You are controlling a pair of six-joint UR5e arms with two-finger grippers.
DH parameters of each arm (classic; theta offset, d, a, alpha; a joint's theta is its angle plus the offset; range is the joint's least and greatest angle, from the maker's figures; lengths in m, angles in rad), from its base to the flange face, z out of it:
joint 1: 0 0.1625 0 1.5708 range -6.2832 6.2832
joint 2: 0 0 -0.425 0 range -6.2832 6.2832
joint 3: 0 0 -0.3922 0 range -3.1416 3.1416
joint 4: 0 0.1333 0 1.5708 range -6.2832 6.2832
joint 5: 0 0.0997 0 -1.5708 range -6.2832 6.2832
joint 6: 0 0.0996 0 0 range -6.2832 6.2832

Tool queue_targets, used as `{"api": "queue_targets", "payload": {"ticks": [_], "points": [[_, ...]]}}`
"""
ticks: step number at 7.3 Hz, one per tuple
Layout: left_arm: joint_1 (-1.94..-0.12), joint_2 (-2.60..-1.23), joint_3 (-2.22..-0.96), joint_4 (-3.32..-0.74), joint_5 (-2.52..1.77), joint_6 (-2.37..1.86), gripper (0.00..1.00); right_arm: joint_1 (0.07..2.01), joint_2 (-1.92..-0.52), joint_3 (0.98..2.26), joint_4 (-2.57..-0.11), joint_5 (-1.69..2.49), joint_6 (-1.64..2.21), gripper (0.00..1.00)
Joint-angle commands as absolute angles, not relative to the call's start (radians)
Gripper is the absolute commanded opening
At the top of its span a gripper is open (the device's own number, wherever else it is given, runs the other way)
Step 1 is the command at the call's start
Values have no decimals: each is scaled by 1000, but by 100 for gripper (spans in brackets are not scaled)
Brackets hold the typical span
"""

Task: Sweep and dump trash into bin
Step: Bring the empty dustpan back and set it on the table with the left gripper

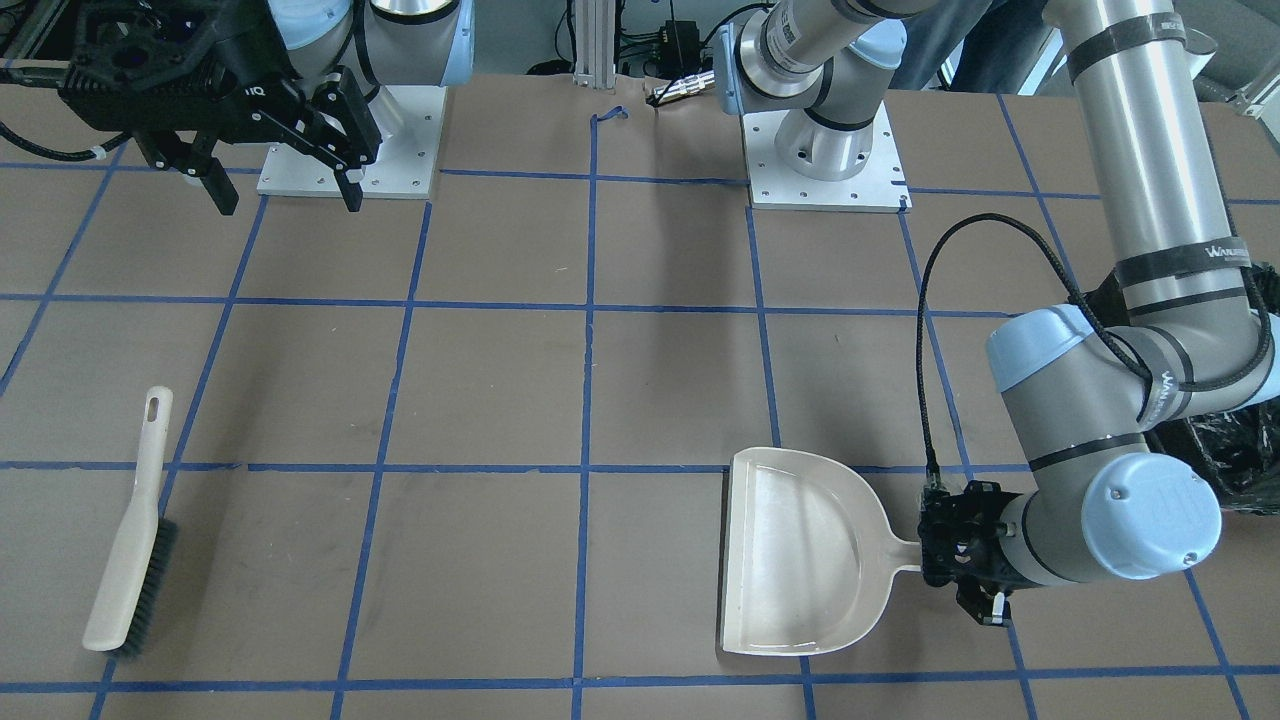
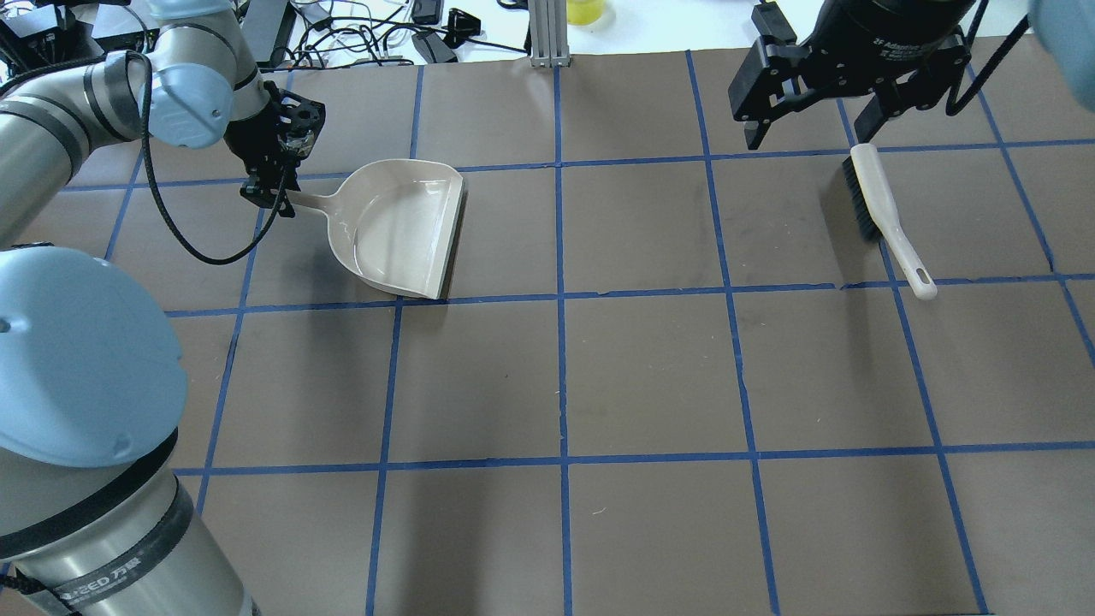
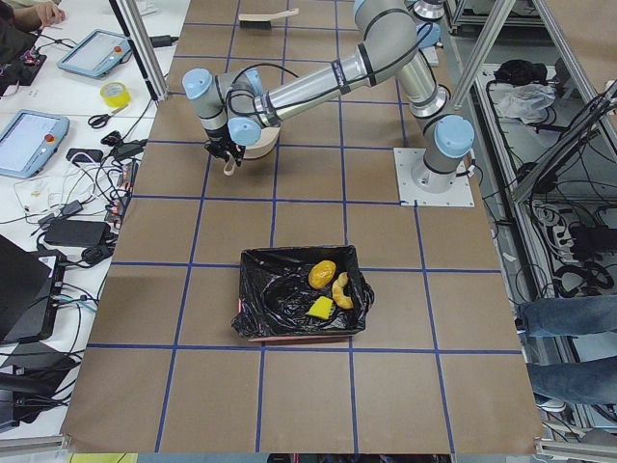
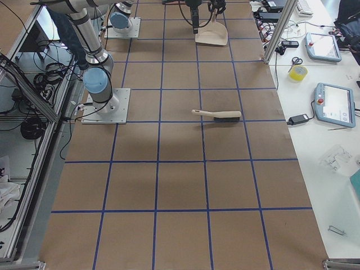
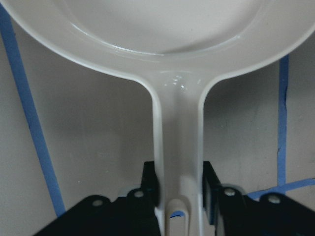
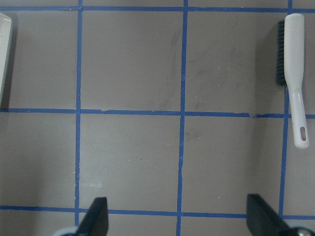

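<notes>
The trash lies inside the bin (image 3: 268,294), a black-lined box on the table near the left arm's end: a golden-brown lump (image 3: 323,273), a cream peel piece (image 3: 341,289) and a yellow sponge block (image 3: 320,308). The bin's black bag also shows at the edge of the front view (image 1: 1228,455). My left gripper (image 2: 274,195) is shut on the handle of the beige dustpan (image 2: 402,227), which is held tilted over the table with nothing in it. The left wrist view shows the fingers (image 5: 149,184) on both sides of the handle. My right gripper (image 2: 808,137) is open, empty and raised above the table.
A beige hand brush (image 2: 885,214) with black bristles lies on the table near the right gripper; it also shows in the right wrist view (image 6: 295,73). The arm bases (image 1: 350,140) stand at the robot's side. Operators' tablets and cables lie beyond the far table edge.
</notes>
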State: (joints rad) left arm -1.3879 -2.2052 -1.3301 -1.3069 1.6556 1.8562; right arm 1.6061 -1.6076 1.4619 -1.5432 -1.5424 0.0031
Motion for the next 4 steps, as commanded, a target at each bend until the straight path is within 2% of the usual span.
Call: {"api": "queue_targets", "payload": {"ticks": [1,4], "points": [[-1390,-2195,-1328,-1284,1625,1751,75,1606,-1608,1462,-1543,-1543,3,100],[-1396,-2175,-1307,-1279,1605,1633,77,1606,-1608,1462,-1543,-1542,3,100]]}}
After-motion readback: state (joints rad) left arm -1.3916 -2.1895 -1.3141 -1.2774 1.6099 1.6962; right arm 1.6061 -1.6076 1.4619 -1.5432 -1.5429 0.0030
